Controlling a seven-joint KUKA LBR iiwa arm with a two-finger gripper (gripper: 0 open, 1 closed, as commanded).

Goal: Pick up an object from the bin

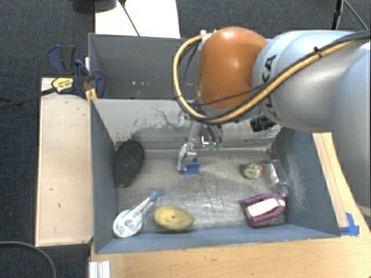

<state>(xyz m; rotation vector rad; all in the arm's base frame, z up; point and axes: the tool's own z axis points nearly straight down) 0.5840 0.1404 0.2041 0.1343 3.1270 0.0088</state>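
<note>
My gripper (187, 153) hangs below the orange wrist cover, low over the middle of the bin near the back wall. A small blue thing (191, 167) sits right at its lower tip, touching or just under it; whether it is gripped I cannot tell. A small beige round thing (251, 171) lies to the right of the gripper. A black oval brush (128, 162) leans by the left wall.
Along the front lie a clear plastic scoop (131, 219), a yellow oval sponge (173, 218) and a maroon box with a white face (264, 209). A clear plastic piece (276, 178) rests by the right wall. The arm covers the bin's back right.
</note>
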